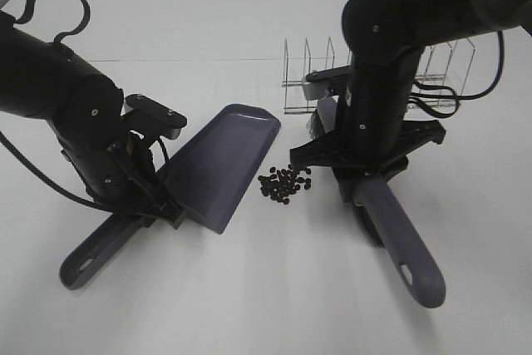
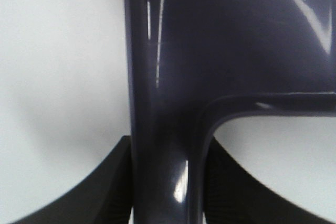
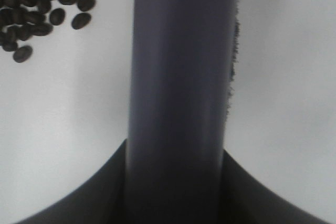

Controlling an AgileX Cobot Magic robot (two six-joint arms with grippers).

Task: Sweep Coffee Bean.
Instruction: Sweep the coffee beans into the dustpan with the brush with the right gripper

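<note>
A small heap of dark coffee beans (image 1: pixel 284 184) lies on the white table between the two tools; it also shows in the right wrist view (image 3: pixel 37 9). The grey-purple dustpan (image 1: pixel 223 164) lies left of the beans, its open mouth facing them. My left gripper (image 1: pixel 150 201) is shut on the dustpan's handle (image 2: pixel 168 145). The grey-purple brush (image 1: pixel 399 239) stands right of the beans, bristles (image 1: pixel 317 126) down at the far end. My right gripper (image 1: pixel 366 176) is shut on the brush handle (image 3: pixel 178 103).
A clear wire-like rack (image 1: pixel 316 76) stands behind the brush at the back right. The white table (image 1: pixel 249 288) stretches in front of both tools.
</note>
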